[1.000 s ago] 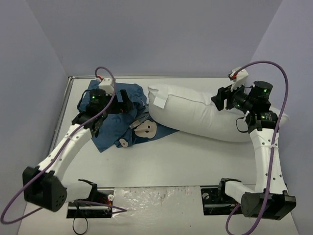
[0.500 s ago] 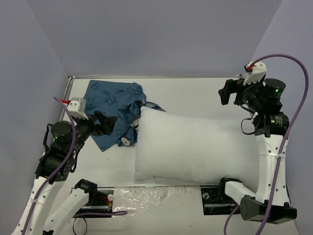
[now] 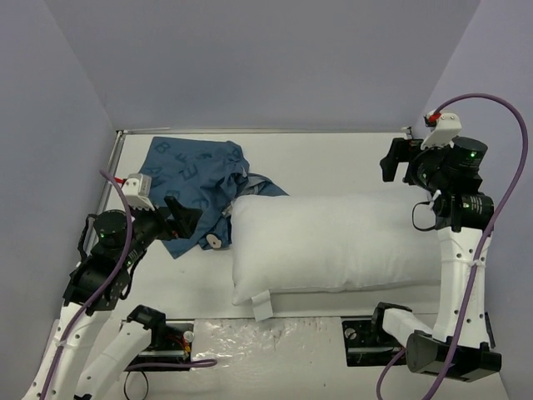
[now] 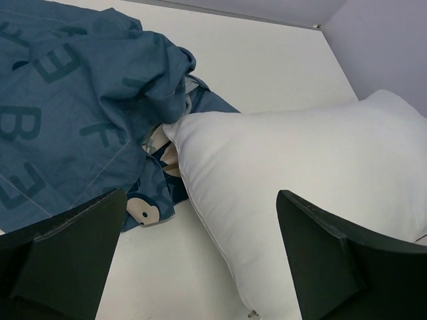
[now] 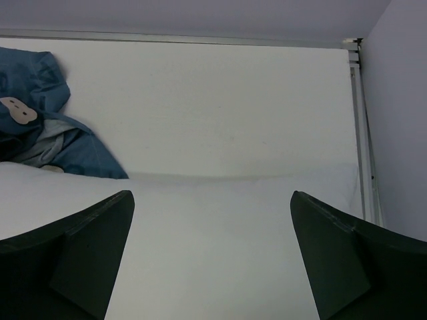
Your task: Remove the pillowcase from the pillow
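Though the pillowcase [image 3: 193,179] lies in a crumpled heap toward the far left corner of the bench [image 3: 333,162], it does not look quite clear of the pillow [image 3: 333,242]. From the left wrist view, a fold of the blue cloth sits against the pillow's far left corner and seems to run slightly under it. The pillow itself is bare and white. It lies lengthwise across the middle of the bench, and its small tag [image 3: 262,306] pokes out at the near edge.

The left claw [image 3: 185,218] hangs just beside the cloth's near side with its jaws spread wide, holding nothing. The right claw [image 3: 397,162] is raised over the far right of the bench, likewise wide open and empty.

To my eye the job is as good as done. The risk is that trapped fold: a tug on either piece could drag the other along. The pillow also lies close to the near edge, so a nudge from an arm might tip it off.
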